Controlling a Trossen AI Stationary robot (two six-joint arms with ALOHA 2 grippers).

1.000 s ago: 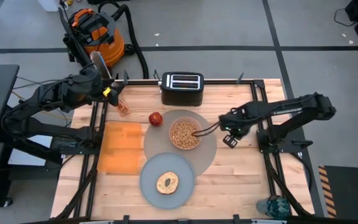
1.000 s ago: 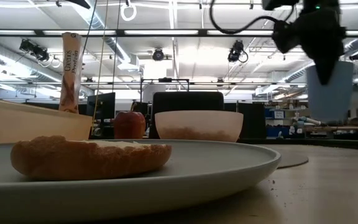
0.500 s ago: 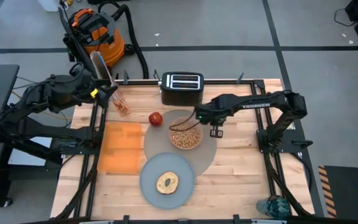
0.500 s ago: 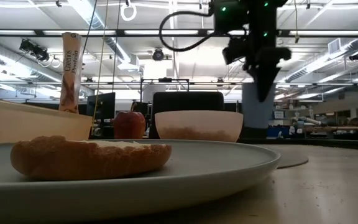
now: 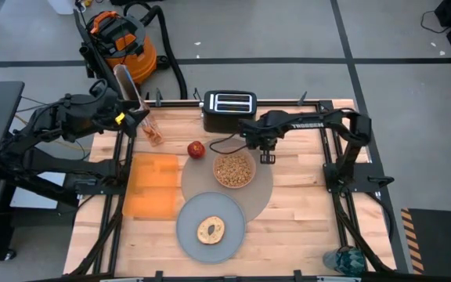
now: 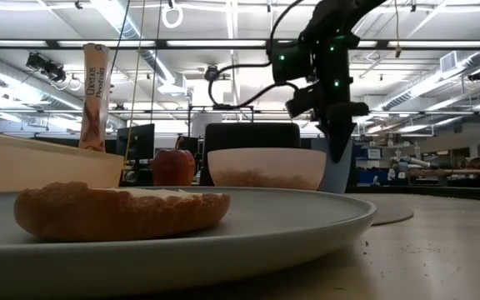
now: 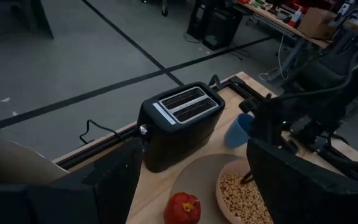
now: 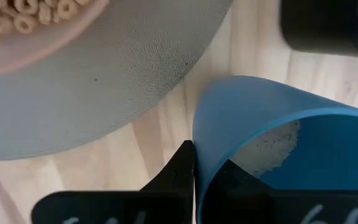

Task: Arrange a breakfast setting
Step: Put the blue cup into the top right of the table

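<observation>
My right gripper (image 5: 266, 155) is shut on the small blue cup (image 7: 237, 129), which is low over the wood between the black toaster (image 5: 229, 110) and the grey placemat (image 5: 261, 196). The pink bowl (image 5: 233, 169) holds cereal and sits on the placemat, with the red apple (image 5: 196, 149) at its left. The toasted bread (image 5: 211, 229) lies on the grey-blue plate (image 5: 186, 235), which overlaps the placemat's near edge. The orange box stands at the left. My left gripper (image 7: 194, 186) is open beside the cereal box (image 5: 126, 84). No spoon shows. My right gripper pinches the cup's wall at the rim (image 8: 195, 144), one finger (image 8: 178, 177) outside and one finger (image 8: 232, 183) inside the cup. The fingers come from above, pointing down. The cup's mouth faces up, a little tilted. I cannot tell whether its base touches the wood.
The toaster stands at the table's far edge, just beyond the cup. The tall cereal box is at the far left corner. Black frame rails (image 5: 331, 180) run along both table sides. Bare wood (image 5: 304, 227) lies at the near right.
My right gripper has carried the cup from the table's right side toward the left and far edge. It passed by the bowl and came down next to the toaster. My left arm has drawn back a little toward the table's left edge.
</observation>
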